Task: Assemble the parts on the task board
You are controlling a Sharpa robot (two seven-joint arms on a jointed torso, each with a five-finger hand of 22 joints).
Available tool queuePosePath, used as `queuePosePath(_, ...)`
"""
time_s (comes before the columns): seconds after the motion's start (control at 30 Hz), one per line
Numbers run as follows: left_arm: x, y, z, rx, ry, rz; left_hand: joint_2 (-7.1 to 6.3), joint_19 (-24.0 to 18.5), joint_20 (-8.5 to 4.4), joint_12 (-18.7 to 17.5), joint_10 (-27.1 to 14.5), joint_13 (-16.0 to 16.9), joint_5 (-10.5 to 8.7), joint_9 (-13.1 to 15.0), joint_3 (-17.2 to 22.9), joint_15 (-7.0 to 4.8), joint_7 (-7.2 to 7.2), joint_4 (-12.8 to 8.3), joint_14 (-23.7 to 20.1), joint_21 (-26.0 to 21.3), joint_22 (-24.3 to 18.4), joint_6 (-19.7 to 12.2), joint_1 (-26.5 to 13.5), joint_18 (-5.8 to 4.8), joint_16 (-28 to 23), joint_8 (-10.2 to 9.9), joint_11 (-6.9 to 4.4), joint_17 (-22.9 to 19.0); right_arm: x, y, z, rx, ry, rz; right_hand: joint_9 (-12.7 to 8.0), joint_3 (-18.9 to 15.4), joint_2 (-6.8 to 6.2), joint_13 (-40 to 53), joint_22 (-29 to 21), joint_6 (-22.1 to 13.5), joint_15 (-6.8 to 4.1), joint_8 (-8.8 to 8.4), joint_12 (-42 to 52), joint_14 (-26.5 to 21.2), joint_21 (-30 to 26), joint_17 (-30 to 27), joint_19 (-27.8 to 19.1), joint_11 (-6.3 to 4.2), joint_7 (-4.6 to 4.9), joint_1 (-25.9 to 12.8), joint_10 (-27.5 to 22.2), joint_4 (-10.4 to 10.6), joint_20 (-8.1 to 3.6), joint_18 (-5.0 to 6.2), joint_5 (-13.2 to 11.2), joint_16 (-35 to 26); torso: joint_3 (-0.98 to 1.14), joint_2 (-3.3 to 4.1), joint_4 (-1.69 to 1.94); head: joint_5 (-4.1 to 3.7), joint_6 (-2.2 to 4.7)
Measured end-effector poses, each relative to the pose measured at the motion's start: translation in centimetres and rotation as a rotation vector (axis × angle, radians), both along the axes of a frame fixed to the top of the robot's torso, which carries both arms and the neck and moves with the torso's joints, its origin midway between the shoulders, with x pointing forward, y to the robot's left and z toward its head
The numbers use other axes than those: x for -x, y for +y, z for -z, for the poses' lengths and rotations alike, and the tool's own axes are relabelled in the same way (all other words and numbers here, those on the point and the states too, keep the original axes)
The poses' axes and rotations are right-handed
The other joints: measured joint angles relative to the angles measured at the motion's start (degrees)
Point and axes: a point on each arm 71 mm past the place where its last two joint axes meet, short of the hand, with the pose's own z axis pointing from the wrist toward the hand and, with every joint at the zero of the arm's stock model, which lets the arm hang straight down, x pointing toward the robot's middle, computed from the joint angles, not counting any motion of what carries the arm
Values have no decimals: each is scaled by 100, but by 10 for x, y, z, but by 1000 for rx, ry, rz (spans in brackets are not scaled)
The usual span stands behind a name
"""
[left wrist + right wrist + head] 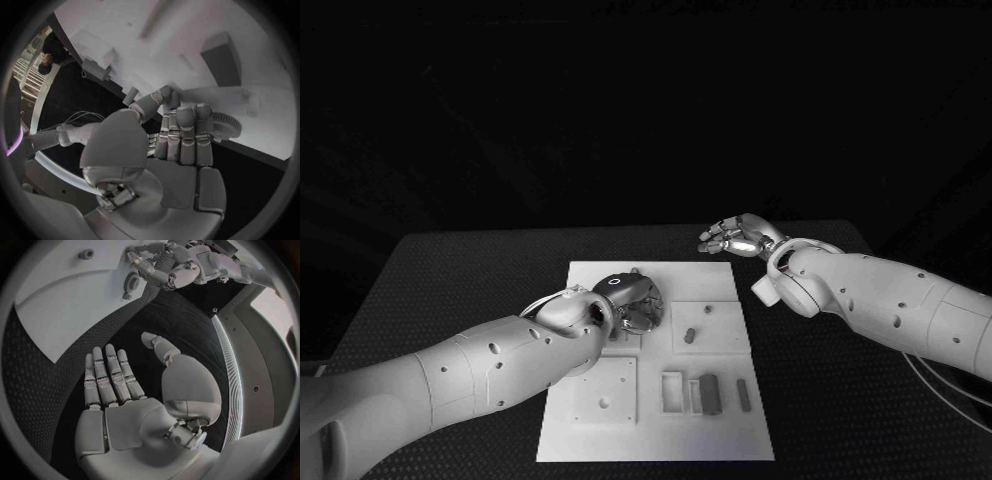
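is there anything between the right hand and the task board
Nothing visible. The right hand hovers open above the black table, just off the task board at its far right corner, with bare table between them.

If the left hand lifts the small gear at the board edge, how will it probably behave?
The gear looks rigid and probably light. Being round and toothed, it may roll if it lands on edge. The left hand has fingers beside it, so slipping seems possible.

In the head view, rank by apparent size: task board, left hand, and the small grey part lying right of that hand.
1. task board
2. left hand
3. small grey part

The hand sits nearer the camera, which enlarges it somewhat.
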Motion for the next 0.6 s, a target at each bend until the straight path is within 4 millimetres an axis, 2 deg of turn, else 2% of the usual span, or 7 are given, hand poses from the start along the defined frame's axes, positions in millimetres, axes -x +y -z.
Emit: queuePosePath(0.6, -7, 13, -21, 50, -27, -30, -9, 16, 2, 0, 0, 0, 18, 0, 6, -18, -20, 6, 20, 22, 0, 20, 7, -1, 0, 23, 0, 0, 0, -2, 0, 1, 0, 3, 1, 0, 0, 0, 5, 0, 0, 0, 0, 0, 0, -6, 0, 0, 0, 0, 0, 0, 0, 0, 0, 21, 3, -5, 6, 27, 31)
